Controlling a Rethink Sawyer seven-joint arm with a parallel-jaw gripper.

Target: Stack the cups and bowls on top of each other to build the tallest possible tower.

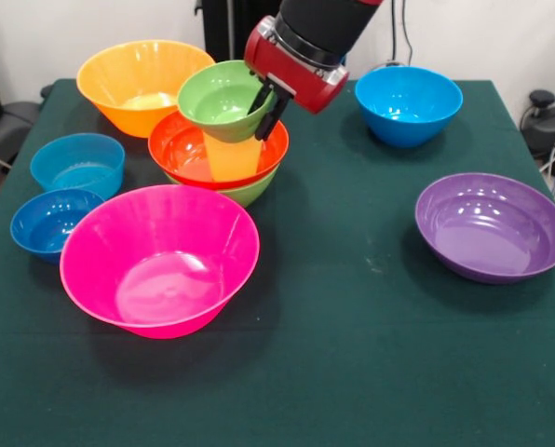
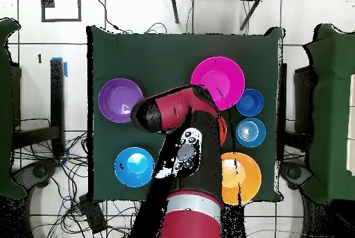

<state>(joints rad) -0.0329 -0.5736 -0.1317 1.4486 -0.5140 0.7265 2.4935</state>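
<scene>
The tower stands left of centre at the back: a medium green bowl (image 1: 250,191) at the bottom, a red-orange bowl (image 1: 186,147) in it, the yellow cup (image 1: 233,156) upright in that, and a small green bowl (image 1: 214,98) on top of the cup. My gripper (image 1: 266,108) comes down from the upper right and is shut on the small green bowl's right rim, one black finger (image 1: 258,99) inside and the other outside. In the overhead view the arm (image 2: 182,121) hides the tower except for a sliver of the red-orange bowl (image 2: 223,130).
A large pink bowl (image 1: 161,261) (image 2: 218,82) sits in front of the tower and a large orange bowl (image 1: 133,84) (image 2: 243,176) behind it. To its left are a light-blue bowl (image 1: 77,164) and a small dark-blue bowl (image 1: 47,223). A blue bowl (image 1: 408,104) and a purple bowl (image 1: 494,226) sit on the right.
</scene>
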